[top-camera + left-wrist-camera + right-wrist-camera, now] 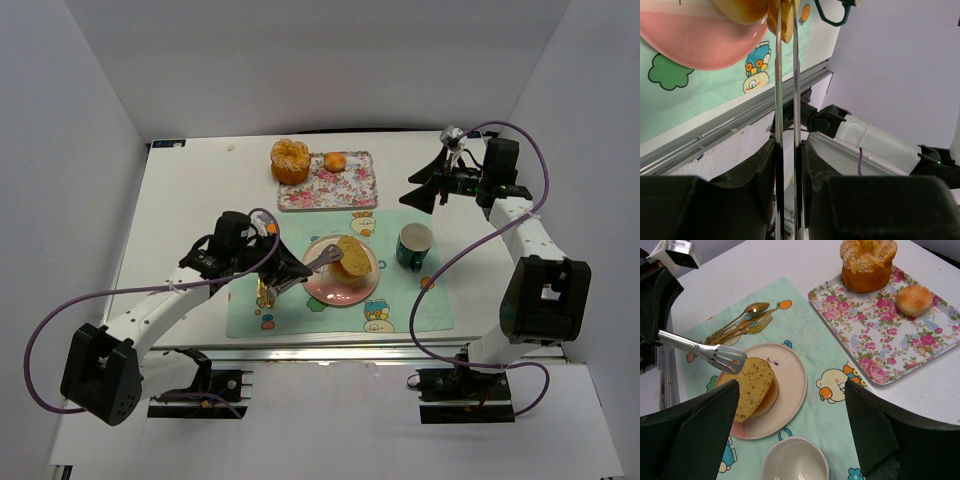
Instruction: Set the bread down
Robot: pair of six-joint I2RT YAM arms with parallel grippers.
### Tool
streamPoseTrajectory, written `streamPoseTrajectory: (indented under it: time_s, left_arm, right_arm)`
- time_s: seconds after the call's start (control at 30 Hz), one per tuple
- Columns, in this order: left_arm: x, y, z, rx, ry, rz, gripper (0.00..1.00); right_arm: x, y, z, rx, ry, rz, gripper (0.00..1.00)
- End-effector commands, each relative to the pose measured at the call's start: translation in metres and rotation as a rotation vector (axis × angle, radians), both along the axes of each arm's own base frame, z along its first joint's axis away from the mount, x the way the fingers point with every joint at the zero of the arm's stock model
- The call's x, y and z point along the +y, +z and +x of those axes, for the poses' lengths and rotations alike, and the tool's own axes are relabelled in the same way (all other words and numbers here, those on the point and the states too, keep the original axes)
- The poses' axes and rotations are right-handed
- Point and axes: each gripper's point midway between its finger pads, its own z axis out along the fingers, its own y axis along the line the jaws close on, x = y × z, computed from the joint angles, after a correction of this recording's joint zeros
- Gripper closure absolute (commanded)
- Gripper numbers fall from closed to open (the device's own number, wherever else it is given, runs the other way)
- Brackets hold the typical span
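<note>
A speckled slice of bread [752, 390] leans on a round bun on the pink plate [792, 370], at the middle of the mat [400, 300]. My left gripper [275, 268] is shut on metal tongs [322, 262], with both fingers pressed on the tong arms [786, 125]. The tong tips reach the slice's upper edge. One slotted blade [722, 357] lies on its face, and bread [785, 20] shows between the blades. My right gripper [425, 190] hangs open and holds nothing, high over the back right of the table, well apart from the plate [318, 290].
A floral tray [355, 195] at the back holds a ring-shaped cake [290, 160] and a small bun [335, 161]. A green cup [414, 246] stands right of the plate. Gold cutlery [740, 322] lies on the mat left of the plate. White walls close in the table.
</note>
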Motion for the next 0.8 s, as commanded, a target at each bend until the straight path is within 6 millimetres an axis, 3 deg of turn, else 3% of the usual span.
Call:
streamPoseTrajectory:
  time_s: [0.0,0.1,0.17,0.4,0.77]
  left_arm:
    - [-0.001,0.000,-0.001,-0.023,-0.032,0.007,0.94]
    - [0.000,-0.005,-0.001,-0.015,-0.029,0.028,0.88]
    - [0.001,-0.008,0.000,-0.011,-0.027,0.043,0.76]
    - [0.004,-0.009,-0.001,-0.009,-0.023,0.070,0.56]
    - [0.009,0.002,0.001,-0.025,0.006,0.092,0.48]
  right_arm:
    - [-0.001,0.009,0.003,-0.021,0.004,0.003,0.11]
    - [-0.001,0.010,0.004,-0.022,0.004,0.003,0.11]
    - [-0.001,0.009,0.004,-0.022,0.002,0.001,0.11]
    - [-0.001,0.009,0.004,-0.022,0.003,0.002,0.11]
    - [-0.001,0.008,0.004,-0.018,0.004,0.004,0.10]
